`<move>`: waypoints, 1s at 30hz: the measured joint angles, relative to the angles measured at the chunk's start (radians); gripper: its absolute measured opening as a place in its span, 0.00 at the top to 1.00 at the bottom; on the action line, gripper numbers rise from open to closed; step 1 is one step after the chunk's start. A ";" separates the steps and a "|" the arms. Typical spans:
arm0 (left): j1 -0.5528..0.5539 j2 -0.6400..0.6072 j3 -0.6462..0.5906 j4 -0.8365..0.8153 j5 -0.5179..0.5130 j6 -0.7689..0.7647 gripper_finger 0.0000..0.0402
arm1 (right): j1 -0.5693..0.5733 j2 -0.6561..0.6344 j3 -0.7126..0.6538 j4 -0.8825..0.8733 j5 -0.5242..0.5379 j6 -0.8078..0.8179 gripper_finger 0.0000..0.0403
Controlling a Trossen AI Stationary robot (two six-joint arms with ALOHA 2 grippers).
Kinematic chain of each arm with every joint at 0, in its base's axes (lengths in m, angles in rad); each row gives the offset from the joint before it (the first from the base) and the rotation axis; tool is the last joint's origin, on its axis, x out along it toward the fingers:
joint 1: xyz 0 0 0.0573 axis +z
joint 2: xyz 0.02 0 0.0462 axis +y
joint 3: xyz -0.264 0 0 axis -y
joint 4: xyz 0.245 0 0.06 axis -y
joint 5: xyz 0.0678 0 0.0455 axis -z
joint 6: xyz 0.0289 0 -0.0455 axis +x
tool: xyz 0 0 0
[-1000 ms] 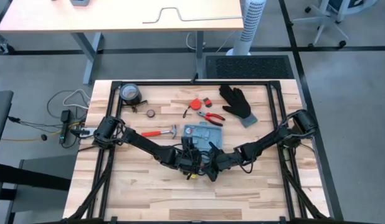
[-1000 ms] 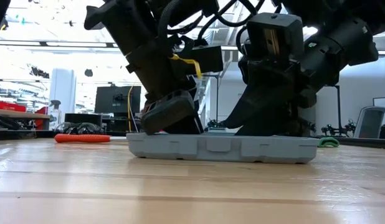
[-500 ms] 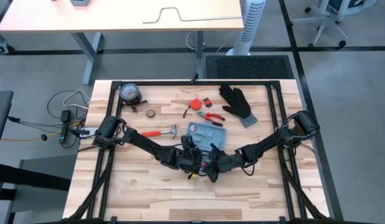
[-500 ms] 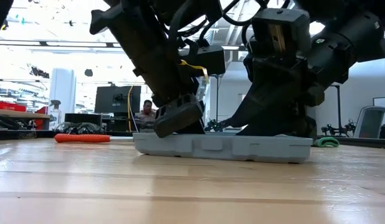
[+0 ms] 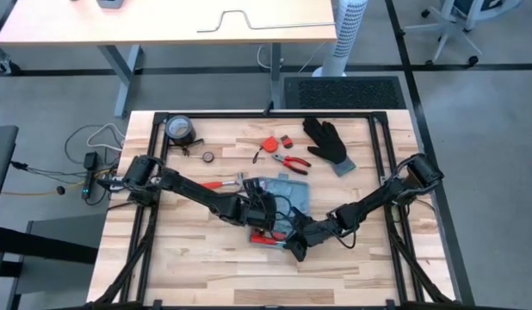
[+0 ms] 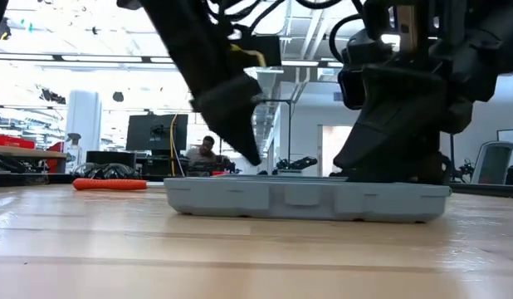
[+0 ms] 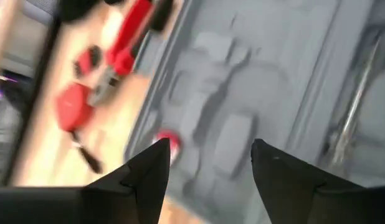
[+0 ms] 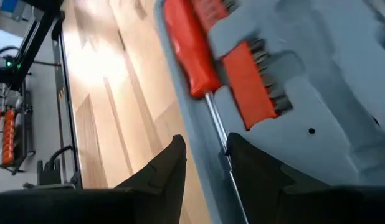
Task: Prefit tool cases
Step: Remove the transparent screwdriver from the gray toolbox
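The left gripper (image 7: 208, 165) hangs with fingers apart over the tool case (image 5: 279, 196) — its moulded slots lie just ahead. The right gripper (image 8: 205, 158), fingers narrowly apart, straddles the case's near edge beside a red-handled screwdriver (image 8: 192, 50). Best to steady that edge and press squarely — tilting could shift the case toward the pliers (image 5: 292, 161).

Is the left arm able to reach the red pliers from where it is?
Probably yes. The left end effector sits over the open tool case, and the red pliers lie on bare table just beyond it, with nothing between.
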 joint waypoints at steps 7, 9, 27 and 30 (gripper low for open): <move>-0.028 -0.060 -0.059 -0.036 0.268 -0.188 0.47 | 0.004 -0.082 -0.004 -0.092 0.034 0.038 0.66; -0.042 -0.067 -0.077 -0.033 0.304 -0.223 0.47 | 0.007 -0.112 -0.003 -0.145 0.061 0.047 0.66; -0.108 -0.106 -0.192 0.171 0.411 -0.402 0.58 | -0.134 -0.168 -0.003 -0.235 0.059 0.061 0.66; -0.119 -0.108 -0.192 0.221 0.402 -0.403 0.58 | -0.155 -0.163 -0.003 -0.241 0.028 0.060 0.66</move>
